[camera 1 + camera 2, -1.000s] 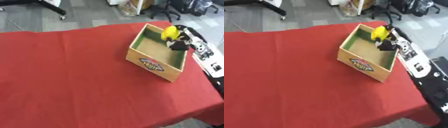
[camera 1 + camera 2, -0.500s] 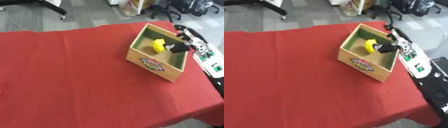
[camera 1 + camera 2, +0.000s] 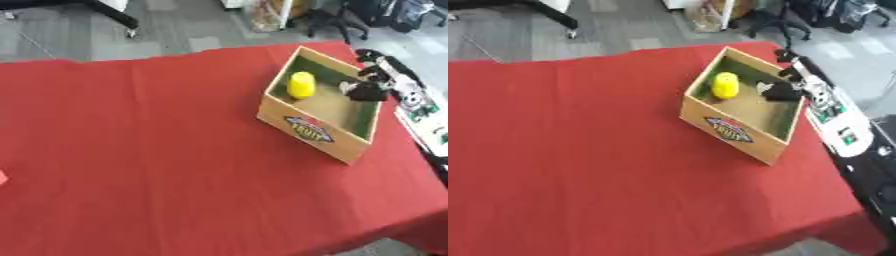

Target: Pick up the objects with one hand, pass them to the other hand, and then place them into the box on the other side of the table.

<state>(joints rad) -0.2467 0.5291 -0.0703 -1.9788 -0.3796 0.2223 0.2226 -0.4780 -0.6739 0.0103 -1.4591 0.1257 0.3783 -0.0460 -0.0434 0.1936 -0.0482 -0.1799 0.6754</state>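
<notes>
A yellow rounded object (image 3: 301, 84) lies inside the wooden box (image 3: 312, 131) near its left inner wall. The box stands on the right part of the red table. My right hand (image 3: 366, 90) is over the box's right side, apart from the yellow object, with nothing in it; its fingers look relaxed. My left hand does not show in either view.
The red tablecloth (image 3: 140, 150) covers the table, whose right edge runs just past the box. The corner of a pink object shows at the left border. Office chairs (image 3: 824, 12) and grey floor lie beyond the far edge.
The yellow object left my right hand and now lies in the box by its left wall. My hand is still over the box's right side.
</notes>
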